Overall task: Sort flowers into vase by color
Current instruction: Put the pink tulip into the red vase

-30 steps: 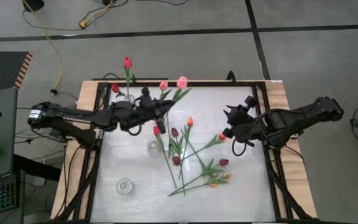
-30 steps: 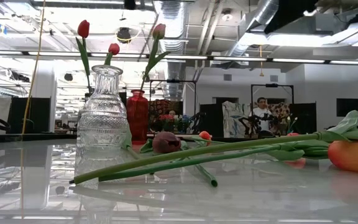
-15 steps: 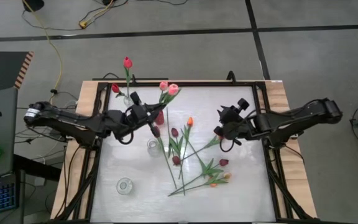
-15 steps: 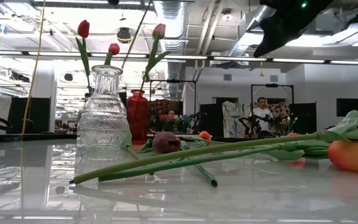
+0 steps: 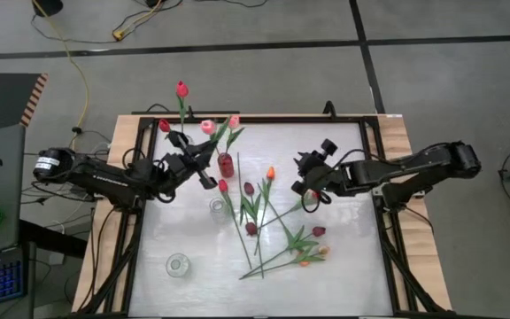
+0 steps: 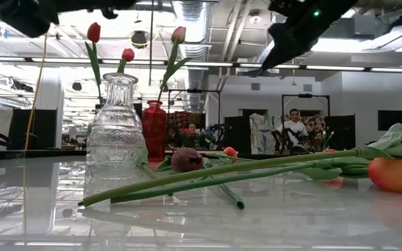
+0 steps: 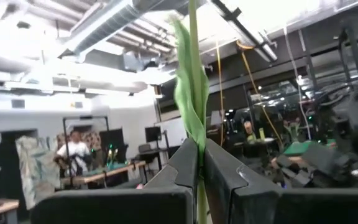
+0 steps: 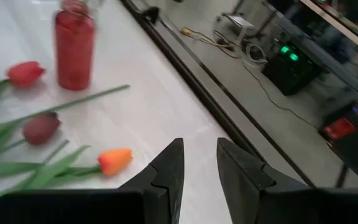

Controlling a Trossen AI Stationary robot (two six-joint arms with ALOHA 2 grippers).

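Three tulips already stand in vases at the far left; about eight still lie mid-table (image 5: pixel 277 235). The left gripper (image 5: pixel 204 159), jaws pinching a pink tulip's stem (image 7: pixel 194 93), holds it beside the red vase (image 5: pixel 226 165). The right gripper (image 5: pixel 309 177) hovers, jaws spread and empty.

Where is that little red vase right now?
In the high view, the red vase stands near the table's far edge, left of centre, just beside the left gripper, with one pink tulip standing in it.
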